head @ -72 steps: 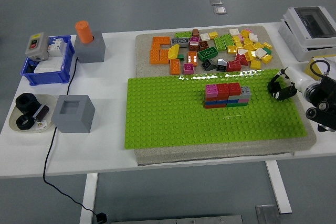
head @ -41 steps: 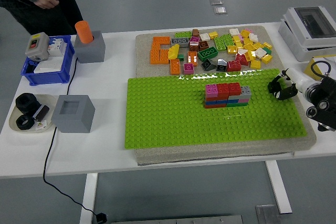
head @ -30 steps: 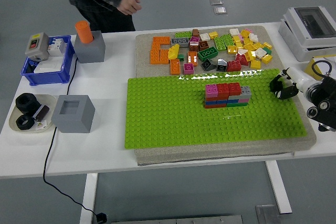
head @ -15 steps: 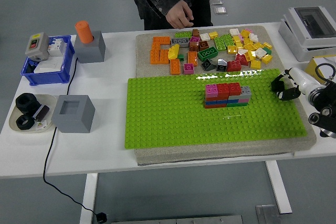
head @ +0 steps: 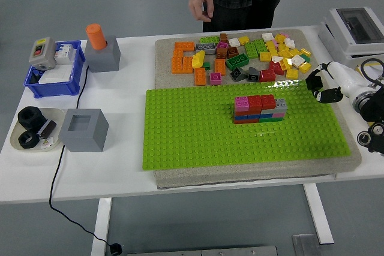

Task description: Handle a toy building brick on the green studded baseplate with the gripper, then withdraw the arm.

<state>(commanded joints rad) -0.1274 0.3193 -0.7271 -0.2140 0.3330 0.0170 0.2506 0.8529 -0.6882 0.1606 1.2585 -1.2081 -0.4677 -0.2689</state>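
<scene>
Left side, midway back: a grey cube [head: 84, 129] with a square recess, and a dish [head: 18, 142] holding two black nuts and a small dark piece.

Mid table: one green baseplate [head: 198, 136] on a pale mat. One brick stack [head: 260, 109] stood on it, right of centre toward the far edge. Long axis ran left-right. Top layer showed one pink brick, two red, one grey; the layers beneath were mixed, count unclear.

Right hand [head: 319, 89] hung just off the baseplate's far right corner, black fingers curled loosely, holding nothing that I could see. The stack lay to its left and slightly nearer the robot, apart from the fingers, with only bare studs between. Left arm was out of sight, so the right hand was the one placed to reach.

Left side: one blue bin [head: 53, 78] with a grey switch box, and a second grey cube [head: 103, 55] carrying one orange peg [head: 95, 33].

Far: loose bricks [head: 240, 55] on the mat, too many to count surely; orange ones grouped at the left, yellow and white at the right.

Beyond the far edge one person stood, one hand [head: 201, 5] hanging above the table, touching nothing.
</scene>
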